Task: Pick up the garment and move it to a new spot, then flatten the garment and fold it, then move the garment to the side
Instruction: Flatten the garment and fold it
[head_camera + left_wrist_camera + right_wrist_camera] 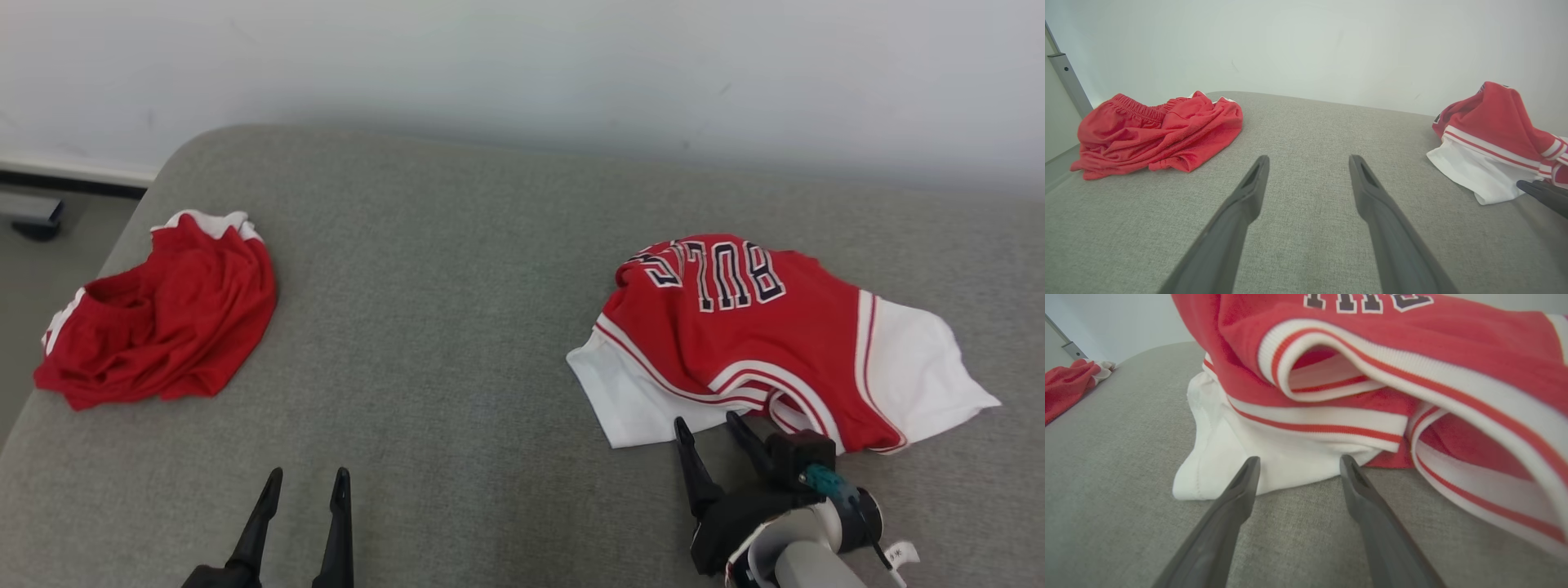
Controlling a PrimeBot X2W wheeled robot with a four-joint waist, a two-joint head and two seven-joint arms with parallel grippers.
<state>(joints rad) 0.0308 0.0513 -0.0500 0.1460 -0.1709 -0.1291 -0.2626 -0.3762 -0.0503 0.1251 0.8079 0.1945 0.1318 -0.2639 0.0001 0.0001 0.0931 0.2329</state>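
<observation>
Nearest, at the lower left, the left gripper (309, 474) is over bare grey cushion (457, 327), its two dark fingers spread wide and holding nothing. At the lower right, the right gripper (704, 419) also has its fingers wide apart and empty. Its tips are right at the near white edge of the jersey (759, 343), and whether they touch the cloth cannot be told. The jersey lies crumpled on the right part of the cushion, red with white sleeves, striped trim and dark lettering toward its far side. Well apart, at the cushion's left edge, a pair of red shorts (163, 327) lies bunched, with a little white at its far end. Behind the cushion stands a pale wall (522, 65).
</observation>
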